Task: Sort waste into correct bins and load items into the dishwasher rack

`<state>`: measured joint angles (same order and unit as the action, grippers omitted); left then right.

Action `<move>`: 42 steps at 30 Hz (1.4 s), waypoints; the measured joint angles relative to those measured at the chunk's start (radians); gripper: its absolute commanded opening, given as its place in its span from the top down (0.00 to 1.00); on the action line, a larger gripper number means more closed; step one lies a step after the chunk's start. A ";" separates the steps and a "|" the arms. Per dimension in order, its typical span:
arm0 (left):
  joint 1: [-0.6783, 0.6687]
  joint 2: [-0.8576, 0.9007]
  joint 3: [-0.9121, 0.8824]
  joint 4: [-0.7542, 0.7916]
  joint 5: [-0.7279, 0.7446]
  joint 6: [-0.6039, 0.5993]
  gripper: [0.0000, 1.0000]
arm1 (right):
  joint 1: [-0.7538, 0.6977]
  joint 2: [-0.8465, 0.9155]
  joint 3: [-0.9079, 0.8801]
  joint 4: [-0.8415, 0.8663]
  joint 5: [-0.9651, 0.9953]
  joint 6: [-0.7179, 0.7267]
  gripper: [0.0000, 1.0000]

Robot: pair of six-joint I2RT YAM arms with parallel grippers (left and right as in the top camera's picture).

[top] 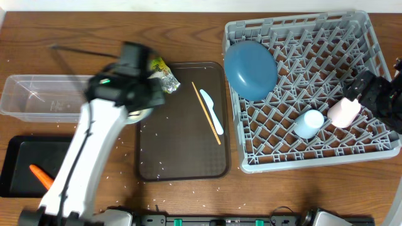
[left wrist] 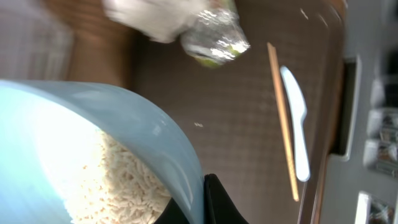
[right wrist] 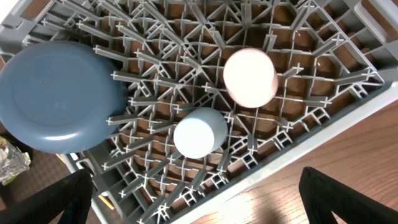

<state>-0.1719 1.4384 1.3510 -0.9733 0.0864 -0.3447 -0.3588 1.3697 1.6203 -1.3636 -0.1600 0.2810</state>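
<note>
With left claw (left wrist: 203, 198) clamped tight on the bowl (left wrist: 143, 130) rim, carry level to the black tray (top: 16, 164), then tip rice (left wrist: 118, 183) slowly. Leave right claw (right wrist: 199, 205) gaping, empty, over the rack (right wrist: 186, 31).

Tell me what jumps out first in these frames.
The big grey dishwasher rack fills the right side, with a blue plate at its left end and a pink cup and a light blue cup near its front. The left gripper is clamped on the rim of a bowl of rice, by the left edge of the brown serving tray, where a chopstick and knife lie.
</note>
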 measured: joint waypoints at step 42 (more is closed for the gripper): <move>1.131 -0.080 -0.494 0.361 0.480 0.140 0.76 | 0.000 0.000 0.000 -0.001 0.000 0.000 0.01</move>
<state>0.9588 1.3582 0.8566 -0.6125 0.5659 -0.2047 -0.3588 1.3697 1.6203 -1.3647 -0.1600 0.2810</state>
